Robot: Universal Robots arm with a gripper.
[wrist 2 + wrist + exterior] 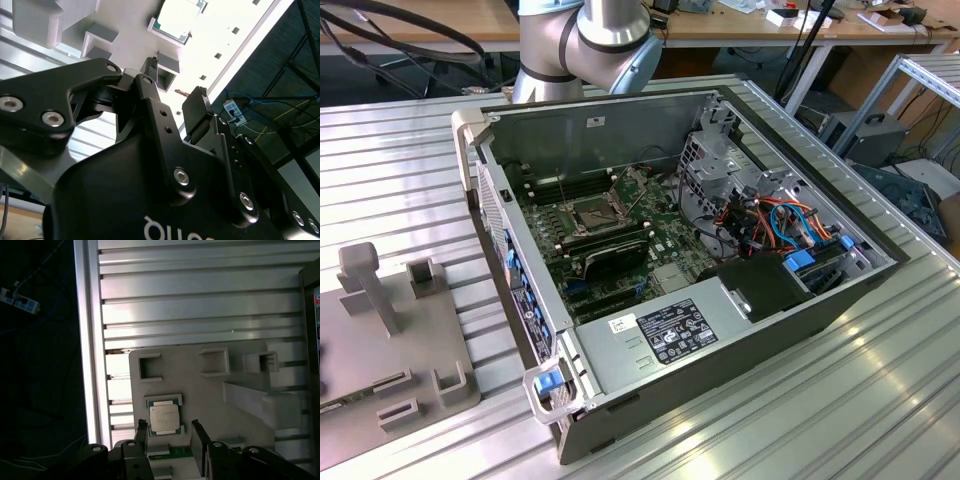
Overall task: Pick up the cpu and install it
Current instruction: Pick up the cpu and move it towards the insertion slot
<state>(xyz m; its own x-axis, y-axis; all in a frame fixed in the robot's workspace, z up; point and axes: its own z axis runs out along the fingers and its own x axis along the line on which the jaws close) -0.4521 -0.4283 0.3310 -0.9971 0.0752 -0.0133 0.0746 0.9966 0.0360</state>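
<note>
Cpu (165, 418) lay flat in its seat on the grey fixture plate (200, 390), just beyond the gripper (170, 437), whose fingers stood apart, clear of it.

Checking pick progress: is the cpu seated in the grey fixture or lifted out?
Seated. In the first wrist view the cpu lies flat in a recess of the grey fixture; the gripper is open, not gripping it.
</note>
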